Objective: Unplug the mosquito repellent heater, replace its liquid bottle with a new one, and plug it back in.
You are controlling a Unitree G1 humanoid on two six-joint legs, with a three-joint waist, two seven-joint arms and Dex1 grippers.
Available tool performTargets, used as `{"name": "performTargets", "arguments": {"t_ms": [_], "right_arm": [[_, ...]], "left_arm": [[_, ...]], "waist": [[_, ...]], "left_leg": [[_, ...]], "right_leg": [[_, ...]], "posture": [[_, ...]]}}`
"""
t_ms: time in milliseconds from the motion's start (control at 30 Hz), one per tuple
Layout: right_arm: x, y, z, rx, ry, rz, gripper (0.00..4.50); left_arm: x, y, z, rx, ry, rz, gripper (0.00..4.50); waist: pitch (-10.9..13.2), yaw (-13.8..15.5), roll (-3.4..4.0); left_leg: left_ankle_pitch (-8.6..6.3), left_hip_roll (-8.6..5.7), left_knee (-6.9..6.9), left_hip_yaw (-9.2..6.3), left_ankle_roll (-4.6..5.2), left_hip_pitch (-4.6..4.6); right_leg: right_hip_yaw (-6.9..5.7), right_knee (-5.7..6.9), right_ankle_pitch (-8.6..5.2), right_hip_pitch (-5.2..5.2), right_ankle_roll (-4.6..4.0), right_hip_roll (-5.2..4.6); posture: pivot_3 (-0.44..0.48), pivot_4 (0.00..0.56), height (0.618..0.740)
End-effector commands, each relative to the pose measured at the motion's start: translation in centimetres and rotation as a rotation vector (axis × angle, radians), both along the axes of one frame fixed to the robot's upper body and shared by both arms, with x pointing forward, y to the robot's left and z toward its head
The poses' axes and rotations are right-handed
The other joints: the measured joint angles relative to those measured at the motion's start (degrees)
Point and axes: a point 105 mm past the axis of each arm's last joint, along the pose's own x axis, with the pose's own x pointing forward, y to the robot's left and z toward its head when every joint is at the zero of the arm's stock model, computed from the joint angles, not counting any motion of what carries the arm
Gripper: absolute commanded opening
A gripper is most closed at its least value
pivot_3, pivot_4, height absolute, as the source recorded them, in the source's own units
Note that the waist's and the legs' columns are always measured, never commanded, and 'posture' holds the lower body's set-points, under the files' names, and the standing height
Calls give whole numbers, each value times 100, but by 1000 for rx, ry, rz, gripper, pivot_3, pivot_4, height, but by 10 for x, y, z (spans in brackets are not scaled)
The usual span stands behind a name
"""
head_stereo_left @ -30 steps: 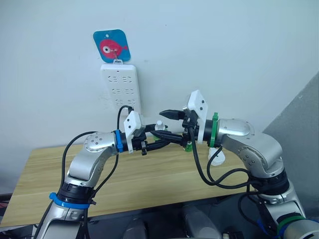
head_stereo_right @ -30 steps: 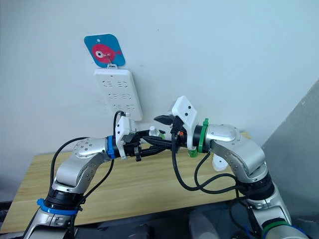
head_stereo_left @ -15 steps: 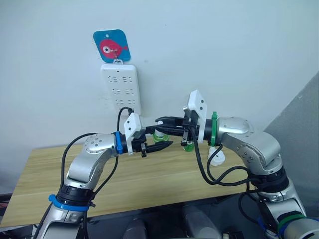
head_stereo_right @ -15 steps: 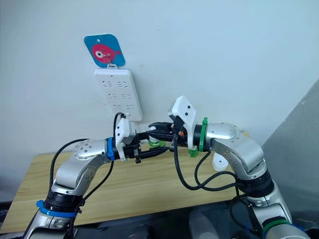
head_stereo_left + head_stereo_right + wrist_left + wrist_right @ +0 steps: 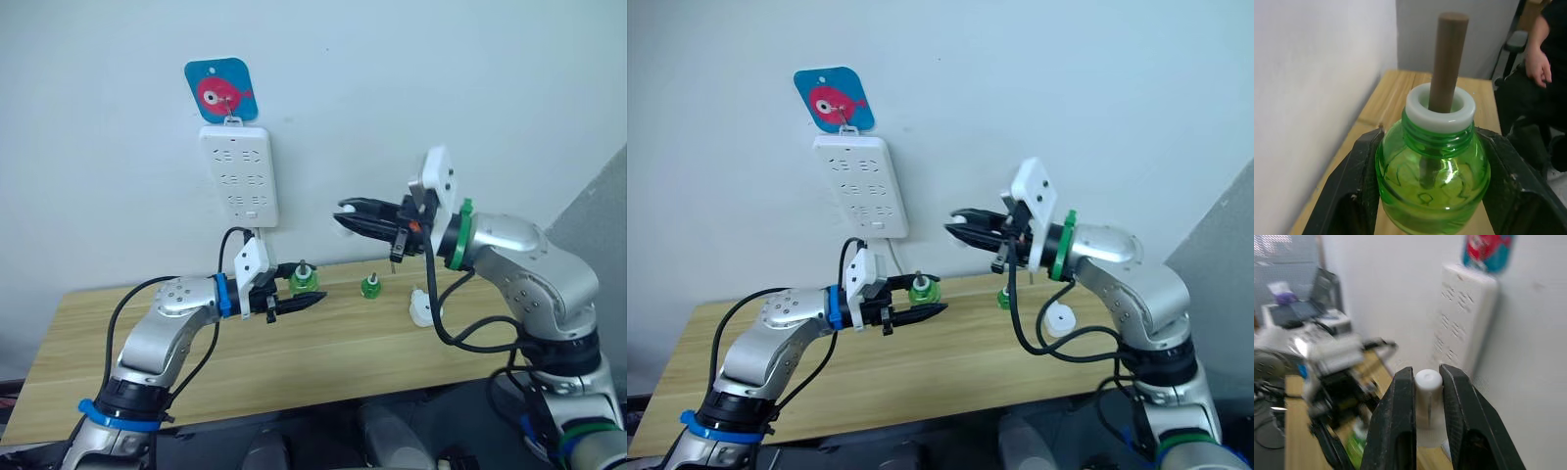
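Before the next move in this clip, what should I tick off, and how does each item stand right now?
1. Left gripper jaws shut on the green bottle: ok.
2. Bottle uncapped, wick exposed: ok.
3. Right gripper jaws shut on the white cap: ok.
4. Heater unplugged, lying on the table: ok.
5. Power strip has free sockets: ok.
6. Second green bottle stands apart from the heater: ok.

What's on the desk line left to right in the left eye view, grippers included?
left gripper shut on a green bottle with a wick → small green bottle standing on the table → white piece lying on the table; above, right gripper holds a white part.
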Motion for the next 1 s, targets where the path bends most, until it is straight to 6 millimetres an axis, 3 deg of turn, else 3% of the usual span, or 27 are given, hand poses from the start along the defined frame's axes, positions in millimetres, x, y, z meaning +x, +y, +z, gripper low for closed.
{"name": "performTargets", "arguments": {"t_ms": [33, 200, 500, 800, 1000], "right_arm": [[8, -16, -22, -37, -78, -174, 400], [15, -34, -67, -86, -97, -369, 400], [36, -49, -137, -72, -38, -672, 400], [48, -63, -176, -56, 78, -817, 400], [52, -61, -190, -68, 106, -808, 400]], "left_arm": [[-6, 11, 9, 9, -52, 23, 2309], [-19, 20, 3, 29, -23, 41, 2309], [-28, 17, 3, 42, -4, 24, 2309], [-32, 21, 7, 66, 2, 32, 2309], [-34, 25, 8, 78, 6, 38, 2309]], "waist": [[6, 11, 7], [61, 27, 16], [274, 155, 7], [372, 238, 18], [411, 272, 17]], "left_leg": [[0, 0, 1, 2, 0, 0], [0, 3, 1, 18, 0, 7], [0, 6, 1, 27, 0, 14], [0, 8, -1, 27, 0, 11], [0, 7, 0, 29, -1, 12]], "right_leg": [[2, 1, -2, -1, 3, 0], [18, 0, -5, -2, 7, 3], [27, 0, -9, 1, 2, 7], [28, 0, -9, -3, 0, 6], [30, -1, -9, -3, 0, 6]], "posture": [[-146, 131, 740], [-139, 174, 740], [-140, 221, 740], [-116, 227, 740], [-103, 233, 740]]}}
